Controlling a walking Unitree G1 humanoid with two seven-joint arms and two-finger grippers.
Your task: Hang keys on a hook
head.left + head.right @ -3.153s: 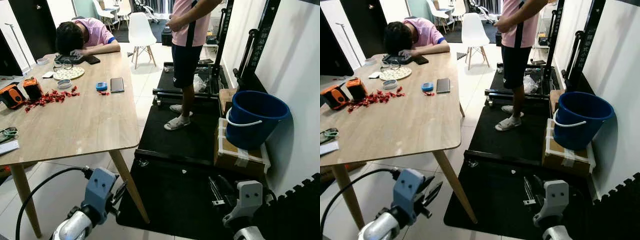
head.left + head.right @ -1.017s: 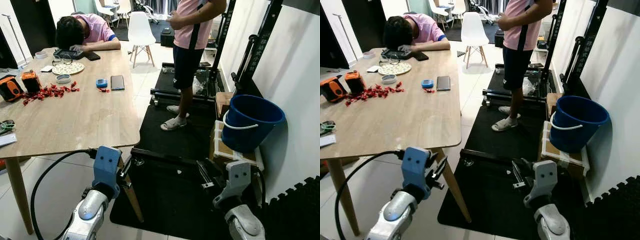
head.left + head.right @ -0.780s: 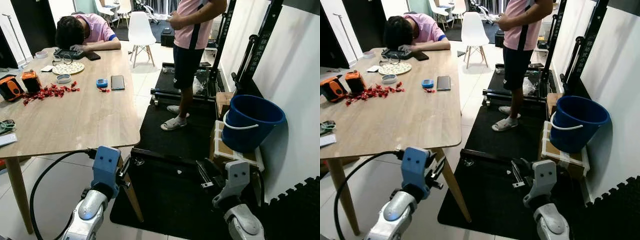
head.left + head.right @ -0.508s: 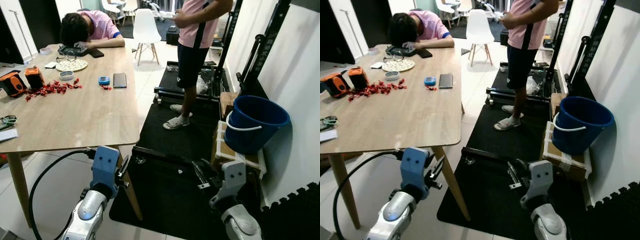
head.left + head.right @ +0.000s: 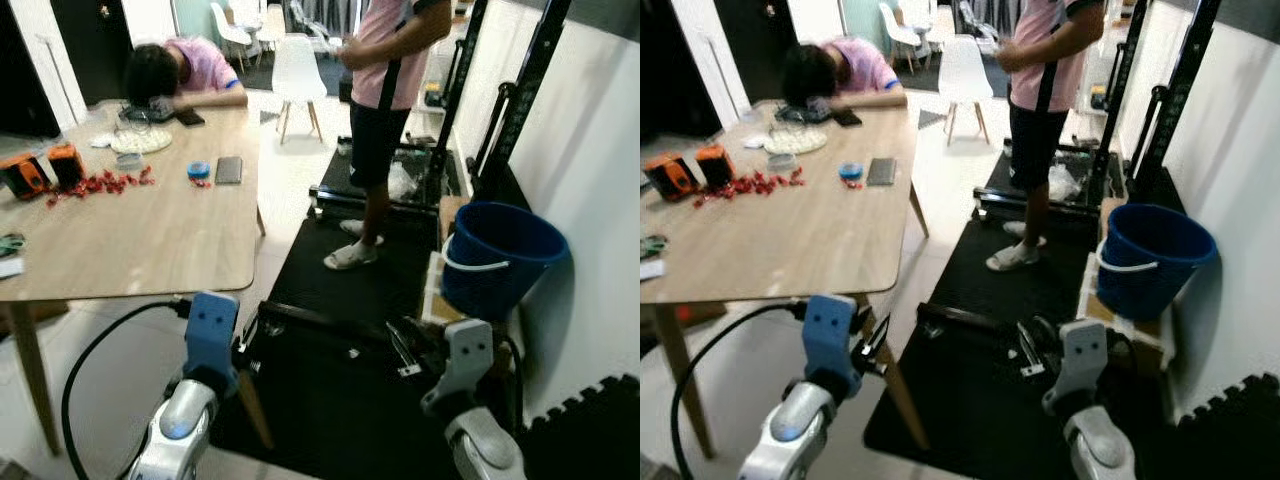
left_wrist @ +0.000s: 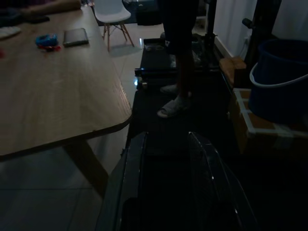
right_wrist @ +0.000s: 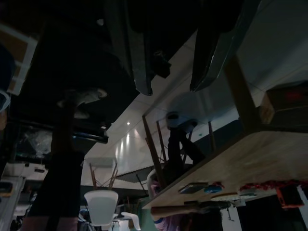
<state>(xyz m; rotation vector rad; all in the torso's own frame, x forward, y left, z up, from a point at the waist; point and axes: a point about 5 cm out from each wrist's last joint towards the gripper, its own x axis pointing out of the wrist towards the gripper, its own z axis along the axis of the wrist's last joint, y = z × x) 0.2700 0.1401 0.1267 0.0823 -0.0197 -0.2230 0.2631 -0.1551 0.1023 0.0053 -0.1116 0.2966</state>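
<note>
Whole head view has shifted and gone soft with blur against half a second ago: the camera moved, so the robot is walking or turning, not handling anything. Wooden surface sits from 9 to 11 o'clock, with a seated person slumped at its far end. A standing person is at 12 o'clock on the black mat; blue bucket at 2 o'clock by the wall.

Left tool hangs low at 7 o'clock, fingers a little apart, nothing between them. Right tool at 5 o'clock, also parted and empty; its arm has crept slightly inward.

No keys or hook can be made out anywhere. Judgement: search phase, no pickup begun; the cluttered far end of the surface is the likeliest place to look.
</note>
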